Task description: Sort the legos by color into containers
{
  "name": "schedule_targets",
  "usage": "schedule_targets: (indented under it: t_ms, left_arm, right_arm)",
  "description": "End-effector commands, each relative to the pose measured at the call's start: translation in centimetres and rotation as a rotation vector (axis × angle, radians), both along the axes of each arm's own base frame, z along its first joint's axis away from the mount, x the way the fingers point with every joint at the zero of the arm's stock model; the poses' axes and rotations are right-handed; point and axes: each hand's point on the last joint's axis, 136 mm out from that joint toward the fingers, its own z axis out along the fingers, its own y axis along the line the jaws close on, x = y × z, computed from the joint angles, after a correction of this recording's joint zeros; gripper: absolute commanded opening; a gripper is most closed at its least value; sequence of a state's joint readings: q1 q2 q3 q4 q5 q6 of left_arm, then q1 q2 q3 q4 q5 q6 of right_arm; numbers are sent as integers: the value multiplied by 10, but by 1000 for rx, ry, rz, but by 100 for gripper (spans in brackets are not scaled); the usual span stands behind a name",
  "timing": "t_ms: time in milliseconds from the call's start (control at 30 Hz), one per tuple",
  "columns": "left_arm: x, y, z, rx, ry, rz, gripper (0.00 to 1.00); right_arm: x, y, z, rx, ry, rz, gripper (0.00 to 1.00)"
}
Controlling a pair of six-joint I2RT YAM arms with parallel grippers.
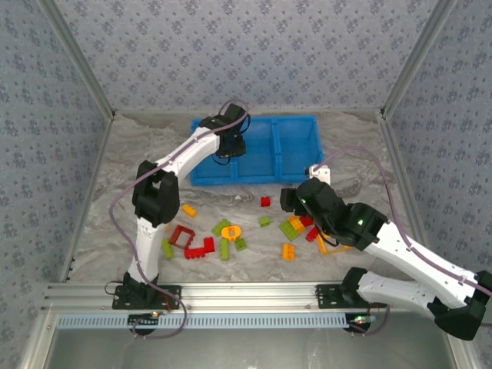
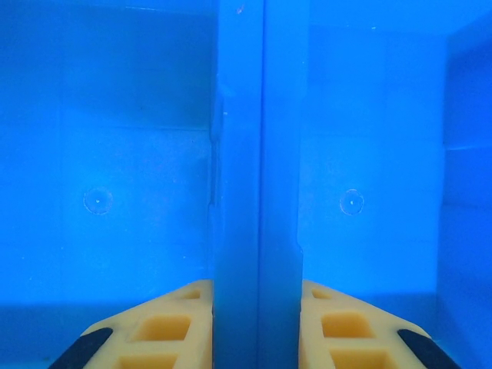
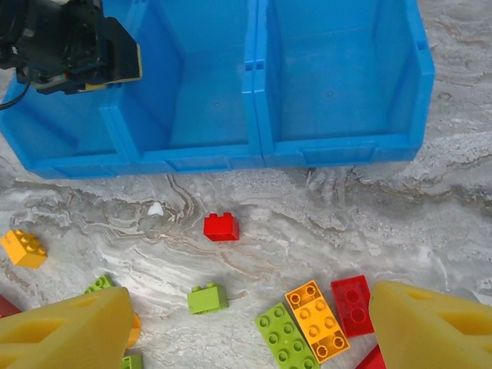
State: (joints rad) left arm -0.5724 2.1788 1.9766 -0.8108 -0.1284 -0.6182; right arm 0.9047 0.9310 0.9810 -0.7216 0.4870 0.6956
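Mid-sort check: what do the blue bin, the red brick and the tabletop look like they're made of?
Blue bin: likely moulded plastic, semi-gloss; smooth uniform walls, soft highlights, round mould marks on the floor. Red brick: hard glossy plastic, crisp studs on top. Tabletop: grey-veined marble look; real stone or a printed sheet, cannot tell.

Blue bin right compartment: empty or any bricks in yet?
Empty: the blue bin's right compartment shows bare floor in the right wrist view. The red brick and others lie outside on the table.

Bright, even light; soft shadows, sharp focus.
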Motion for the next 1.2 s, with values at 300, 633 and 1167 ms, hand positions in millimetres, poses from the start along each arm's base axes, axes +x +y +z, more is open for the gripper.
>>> schedule_targets:
  t_ms: [300,633,1167]
  left_arm:
    - [3,-10,36,-42,-68,-29,54]
    - [-42,-22,112,-104,-236,-127,87]
    - [-318,-117,91,-385,-256,-860,86]
  right_arm:
    - [-1,-25,2,45,50,-151,82]
    - [-35,-111,-30,70,259,-606,70]
    - [-97,-125,-166,378,706,-1006,44]
